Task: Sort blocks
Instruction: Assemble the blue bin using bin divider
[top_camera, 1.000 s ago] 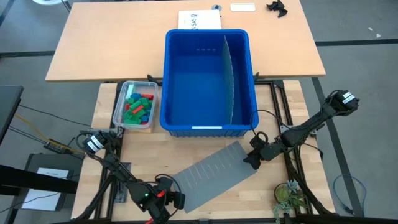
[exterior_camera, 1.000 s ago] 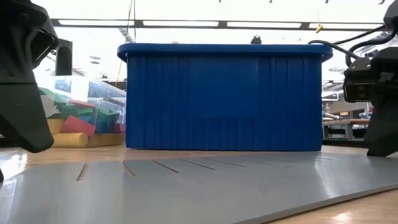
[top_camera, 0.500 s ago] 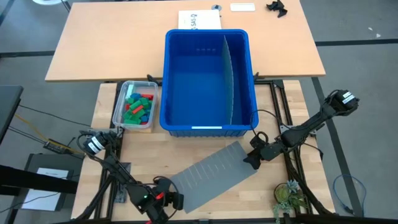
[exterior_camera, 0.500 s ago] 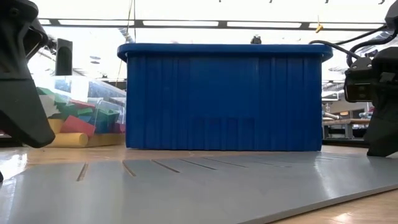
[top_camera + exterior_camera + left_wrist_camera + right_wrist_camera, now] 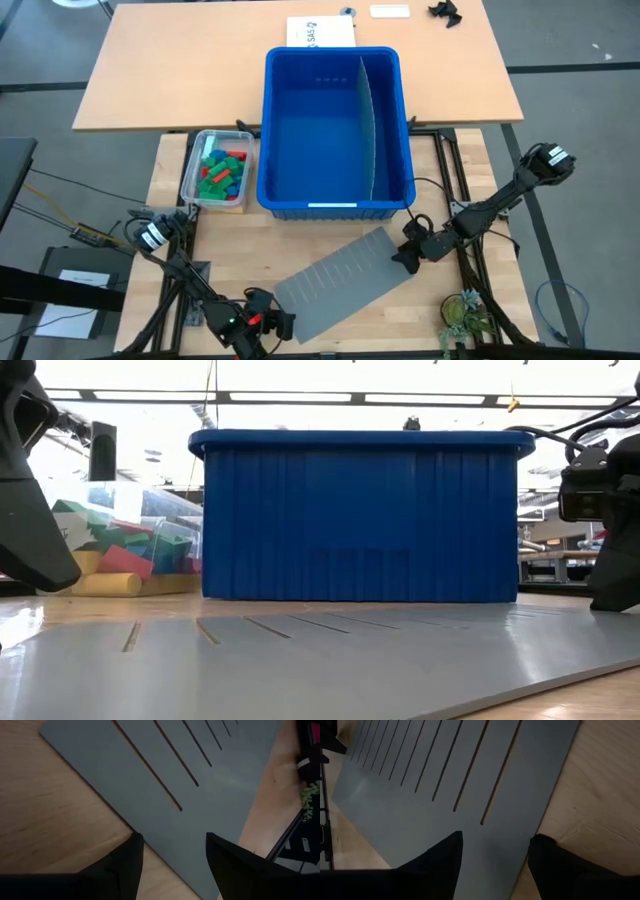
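Note:
The blocks (image 5: 222, 172) are red, green, blue and yellow and lie heaped in a small clear tub (image 5: 190, 178) at the left of the table; the low view shows them through its wall (image 5: 120, 555). My left gripper (image 5: 280, 322) stands open over the near left corner of a grey slotted panel (image 5: 345, 280) that lies flat on the table. The left wrist view shows the panel's edge (image 5: 150, 835) between the gripper's (image 5: 172, 840) fingertips. My right gripper (image 5: 402, 257) stands open over the panel's right end (image 5: 520, 820). Neither gripper holds a block.
A large blue bin (image 5: 268, 130) with a grey divider (image 5: 368, 125) stands behind the panel, right of the tub, and fills the middle of the low view (image 5: 360, 520). A second wooden table (image 5: 160, 70) lies beyond. A small plant (image 5: 462, 315) stands at the near right corner.
My left gripper has turned a little at the wrist, and its fingers have risen slightly. The panel, the bin and the tub have stayed where they were.

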Available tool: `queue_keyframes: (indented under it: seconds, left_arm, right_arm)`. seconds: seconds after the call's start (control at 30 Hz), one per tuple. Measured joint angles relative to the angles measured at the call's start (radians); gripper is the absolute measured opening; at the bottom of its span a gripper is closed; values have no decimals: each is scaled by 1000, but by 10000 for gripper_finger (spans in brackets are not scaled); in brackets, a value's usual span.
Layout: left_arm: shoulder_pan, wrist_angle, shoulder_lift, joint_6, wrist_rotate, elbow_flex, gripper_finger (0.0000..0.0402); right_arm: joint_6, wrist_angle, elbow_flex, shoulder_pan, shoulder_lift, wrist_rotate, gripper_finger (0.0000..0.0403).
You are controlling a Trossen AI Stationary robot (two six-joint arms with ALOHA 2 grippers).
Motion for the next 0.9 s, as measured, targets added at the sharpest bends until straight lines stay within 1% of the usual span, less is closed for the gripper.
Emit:
queue_keyframes:
  seconds: [0.37, 0.53, 0.8, 0.9]
  left_arm:
    - [-5, -9, -2, 16, -34, 35, 218]
    - [-9, -4, -3, 27, -86, 37, 218]
    - [-12, -8, -5, 38, -153, 32, 218]
    - [-13, -9, -6, 64, -153, 32, 218]
  right_arm:
    - [-52, -41, -3, 0, -79, -10, 218]
    - [-55, -59, 0, 0, -74, -7, 219]
    - [-58, -51, 5, 1, -28, 5, 215]
    - [-58, -50, 5, 1, -24, 7, 213]
